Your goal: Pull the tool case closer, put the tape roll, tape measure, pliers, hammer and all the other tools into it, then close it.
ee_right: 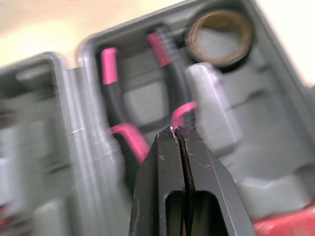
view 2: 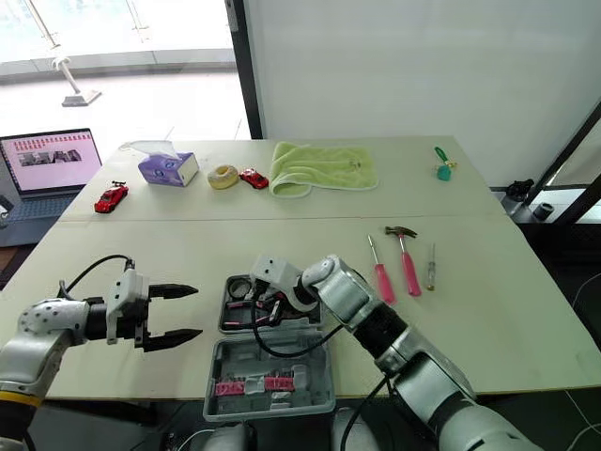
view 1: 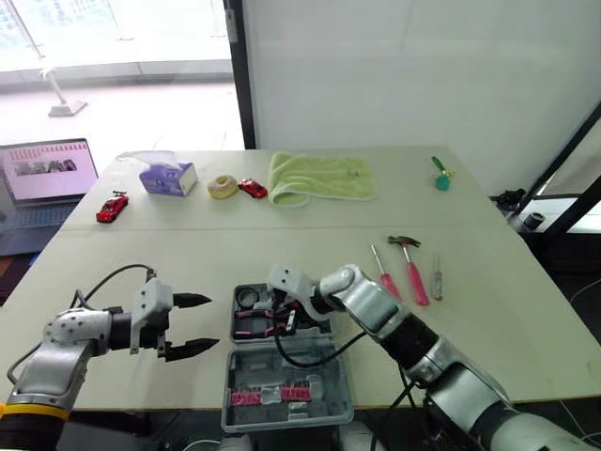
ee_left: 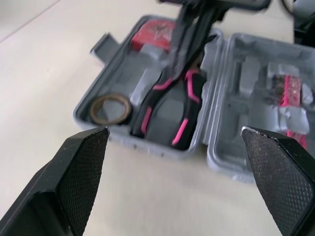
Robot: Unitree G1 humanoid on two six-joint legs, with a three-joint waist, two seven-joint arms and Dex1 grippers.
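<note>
Overhead, the case [view 1: 230,385] lies open at the near edge of the tabletop [view 1: 141,263]. The left gripper [view 1: 202,324] is spread wide just left of it, and the hammer [view 1: 413,272] lies well right. Left wrist view: pliers [ee_left: 170,108] and tape roll [ee_left: 110,109] lie in the case. Right wrist view: the right gripper [ee_right: 175,130] is pinched closed over the pliers.
</note>
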